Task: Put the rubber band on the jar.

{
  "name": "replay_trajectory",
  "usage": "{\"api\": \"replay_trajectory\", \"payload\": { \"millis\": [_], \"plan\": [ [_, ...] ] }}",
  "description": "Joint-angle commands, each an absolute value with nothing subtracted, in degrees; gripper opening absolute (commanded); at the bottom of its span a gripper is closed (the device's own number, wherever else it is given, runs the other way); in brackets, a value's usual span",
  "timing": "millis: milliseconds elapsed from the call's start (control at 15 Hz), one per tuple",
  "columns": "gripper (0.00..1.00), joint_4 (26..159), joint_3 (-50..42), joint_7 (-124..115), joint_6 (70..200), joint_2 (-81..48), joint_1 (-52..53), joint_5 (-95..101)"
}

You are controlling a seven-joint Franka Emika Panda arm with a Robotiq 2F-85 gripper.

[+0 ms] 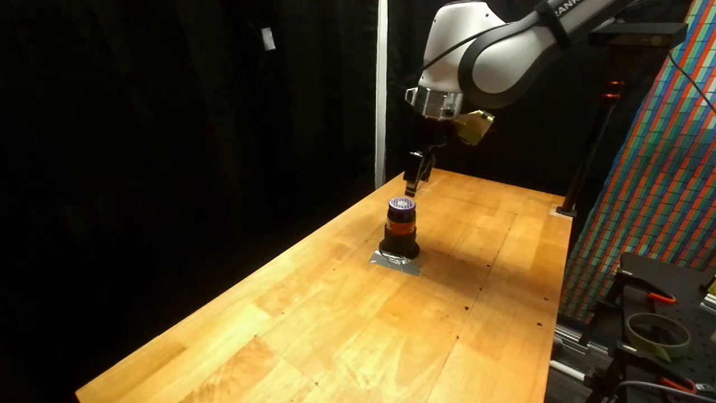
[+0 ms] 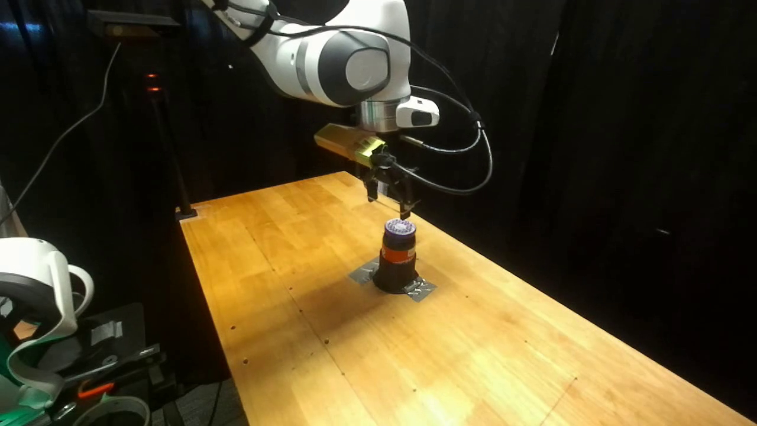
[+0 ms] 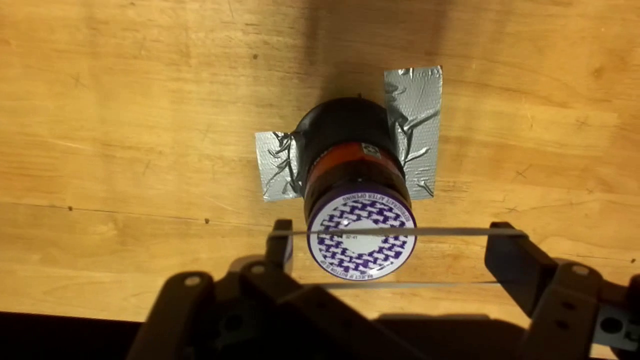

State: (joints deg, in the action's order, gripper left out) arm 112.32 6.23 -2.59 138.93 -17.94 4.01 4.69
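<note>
The jar [image 1: 401,228] stands upright on the table in both exterior views [image 2: 399,254], with a purple-and-white lid, an orange-red label and a black base. In the wrist view the jar [image 3: 362,262] is seen from above, its lid between the fingers. My gripper [image 3: 392,240] is open, and its fingers [image 2: 388,204] are above the lid, toward the table's far end. A tan rubber band [image 3: 450,231] is stretched around both fingers. One strand crosses over the lid; the other lies beyond the lid's lower edge in the wrist view. The band appears above the jar, not around it.
Grey tape [image 3: 415,125] fixes the black base to the wooden table [image 1: 347,336]. A dark post [image 1: 587,151] stands at a far table corner. A side stand with a tape roll [image 1: 657,336] is beside the table. A cable [image 2: 473,183] loops from the wrist.
</note>
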Motion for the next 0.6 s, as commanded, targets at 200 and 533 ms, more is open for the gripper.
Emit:
{"api": "replay_trajectory", "payload": {
  "millis": [200,533],
  "plan": [
    [1.00,100.38,5.41,1.84,133.50,-26.93,5.02,4.79],
    [1.00,95.99,5.19,3.15,133.14,-31.72,4.94,4.46]
  ]
}}
